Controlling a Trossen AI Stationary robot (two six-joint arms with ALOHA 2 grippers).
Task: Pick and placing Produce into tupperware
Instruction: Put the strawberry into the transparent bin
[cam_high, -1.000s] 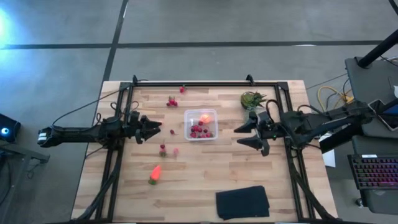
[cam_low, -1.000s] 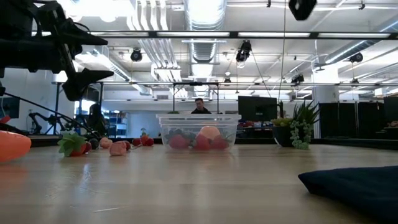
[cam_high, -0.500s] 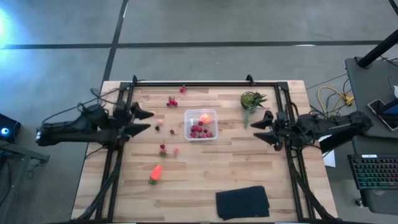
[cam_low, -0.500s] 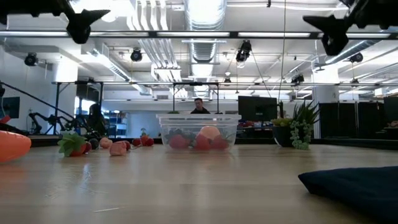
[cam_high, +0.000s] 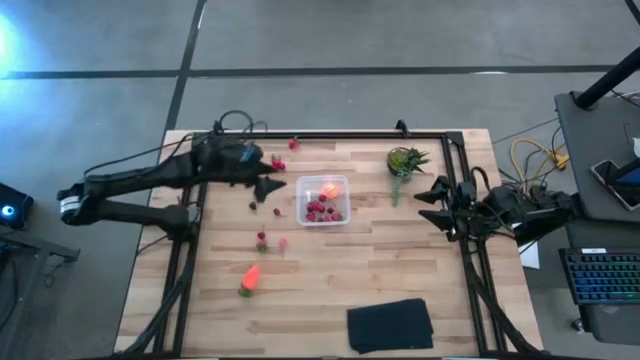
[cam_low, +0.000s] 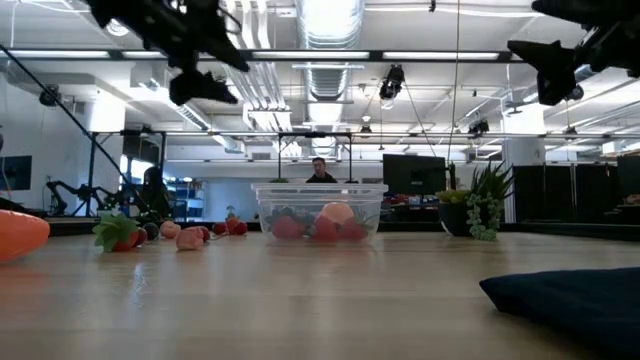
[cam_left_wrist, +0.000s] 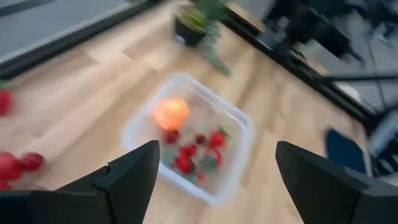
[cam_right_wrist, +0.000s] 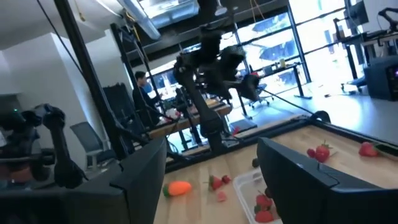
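Observation:
The clear tupperware (cam_high: 322, 200) stands mid-table, holding a round orange-red fruit (cam_high: 330, 188) and several red berries (cam_high: 319, 211); the left wrist view shows the tupperware (cam_left_wrist: 199, 137) from above. Loose berries (cam_high: 277, 162) lie on the wood to its left, more berries (cam_high: 262, 239) nearer the near edge. The orange carrot piece (cam_high: 249, 280) lies near the table's near-left part. My left gripper (cam_high: 268, 188) hovers open just left of the box, raised off the table (cam_low: 205, 75). My right gripper (cam_high: 428, 197) hangs open, high (cam_low: 550, 65), toward the right edge.
A spiky green plant (cam_high: 405, 160) stands at the far right, between the box and my right gripper. A flat black cloth (cam_high: 390, 325) lies at the near edge. A black frame rail (cam_high: 330, 134) runs along the table's far and side edges. A person shows far behind the table.
My left gripper has risen off the table and swung toward the far edge and rightward, ending beside the tupperware. My right gripper has lowered and drawn back toward the table's right edge. The produce and the box have stayed put.

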